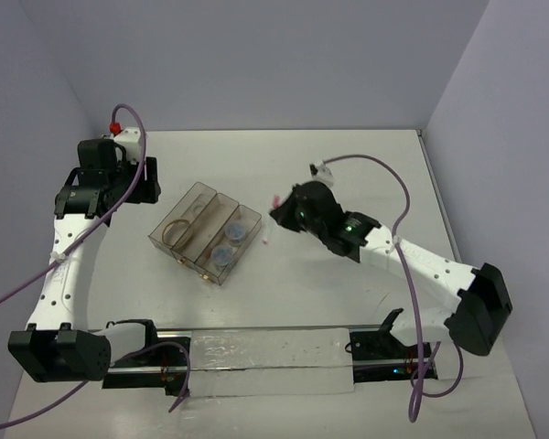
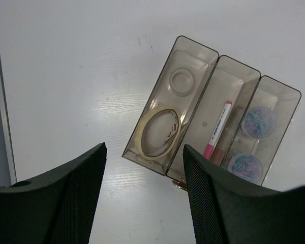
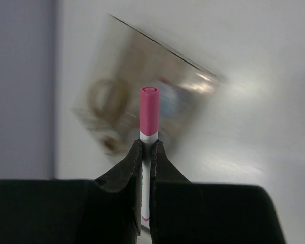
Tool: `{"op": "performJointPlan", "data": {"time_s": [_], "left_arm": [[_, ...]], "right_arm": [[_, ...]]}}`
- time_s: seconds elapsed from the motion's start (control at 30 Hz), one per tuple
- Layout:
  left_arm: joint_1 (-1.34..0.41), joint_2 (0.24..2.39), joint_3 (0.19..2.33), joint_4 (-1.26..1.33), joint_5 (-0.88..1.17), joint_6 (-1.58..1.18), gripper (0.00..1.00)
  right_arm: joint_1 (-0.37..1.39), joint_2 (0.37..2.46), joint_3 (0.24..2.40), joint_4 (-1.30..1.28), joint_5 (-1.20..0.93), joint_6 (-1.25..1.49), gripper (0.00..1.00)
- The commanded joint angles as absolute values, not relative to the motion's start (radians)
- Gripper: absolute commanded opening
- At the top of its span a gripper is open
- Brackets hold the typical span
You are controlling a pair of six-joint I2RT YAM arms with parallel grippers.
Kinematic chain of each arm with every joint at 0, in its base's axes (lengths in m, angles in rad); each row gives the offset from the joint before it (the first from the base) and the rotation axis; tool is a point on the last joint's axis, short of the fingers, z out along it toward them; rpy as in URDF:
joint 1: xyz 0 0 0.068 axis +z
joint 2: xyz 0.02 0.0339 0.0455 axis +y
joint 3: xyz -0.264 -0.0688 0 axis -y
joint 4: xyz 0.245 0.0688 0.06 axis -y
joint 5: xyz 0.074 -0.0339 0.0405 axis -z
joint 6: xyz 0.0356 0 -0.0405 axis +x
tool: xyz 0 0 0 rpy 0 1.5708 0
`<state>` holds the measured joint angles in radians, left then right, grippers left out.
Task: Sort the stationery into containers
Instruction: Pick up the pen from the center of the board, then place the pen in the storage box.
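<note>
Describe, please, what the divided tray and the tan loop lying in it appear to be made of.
Tray: probably hard plastic, clear with a brownish tint and a glossy finish. Its walls are see-through and its edges catch the light. Tan loop: likely paper masking tape on a cardboard core, matte. It is a thin band lying in an uneven oval.

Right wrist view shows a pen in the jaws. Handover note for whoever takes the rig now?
Left gripper: open, empty, beside the tray.
Right gripper: shut on the held pen, clear of the tray.
In the tray: tape ring and masking tape roll in one outer compartment, second pen in the middle, jars in the other outer one.
Done: five items sorted.
Left to do: place the held pen, likely beside the second pen.
</note>
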<state>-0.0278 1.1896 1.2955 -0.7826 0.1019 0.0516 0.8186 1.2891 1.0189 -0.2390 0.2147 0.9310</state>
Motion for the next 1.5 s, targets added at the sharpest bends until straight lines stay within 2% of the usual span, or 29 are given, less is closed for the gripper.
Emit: {"op": "performJointPlan", "data": {"time_s": [0.0, 0.2, 0.3, 0.57, 0.8, 0.97, 1.03, 1.13, 1.2, 1.37, 1.47], "left_arm": [[0.046, 1.138, 1.293, -0.745, 0.135, 0.015, 0.69], [0.128, 1.117, 1.263, -0.744, 0.174, 0.011, 0.69], [0.15, 1.11, 1.243, -0.736, 0.181, 0.014, 0.69], [0.158, 1.127, 1.249, -0.736, 0.207, 0.011, 0.68], [0.16, 1.138, 1.261, -0.744, 0.222, 0.014, 0.68], [0.16, 1.144, 1.265, -0.745, 0.225, 0.015, 0.68], [0.16, 1.146, 1.267, -0.75, 0.229, 0.017, 0.68], [0.161, 1.142, 1.264, -0.752, 0.228, 0.018, 0.69], [0.161, 1.14, 1.265, -0.749, 0.22, 0.018, 0.7], [0.164, 1.136, 1.27, -0.749, 0.179, 0.014, 0.71], [0.175, 1.113, 1.261, -0.732, 0.142, 0.018, 0.72]], "right_arm": [[0.866, 1.554, 1.29, 0.101, 0.15, 1.106, 0.0], [0.887, 1.846, 1.519, 0.064, 0.173, 1.291, 0.0], [0.911, 1.909, 1.577, 0.023, 0.232, 1.287, 0.0], [0.92, 1.976, 1.526, 0.021, 0.254, 1.302, 0.0], [0.925, 2.044, 1.512, -0.01, 0.179, 1.347, 0.12], [0.928, 2.033, 1.495, 0.008, 0.18, 1.345, 0.41], [0.928, 2.026, 1.523, -0.025, 0.19, 1.31, 0.62], [0.931, 2.003, 1.567, -0.061, 0.207, 1.244, 0.74], [0.931, 1.968, 1.584, -0.084, 0.224, 1.202, 0.79], [0.918, 1.795, 1.494, -0.015, 0.25, 1.074, 0.8], [0.878, 1.674, 1.493, -0.067, 0.207, 0.794, 0.85]]}}
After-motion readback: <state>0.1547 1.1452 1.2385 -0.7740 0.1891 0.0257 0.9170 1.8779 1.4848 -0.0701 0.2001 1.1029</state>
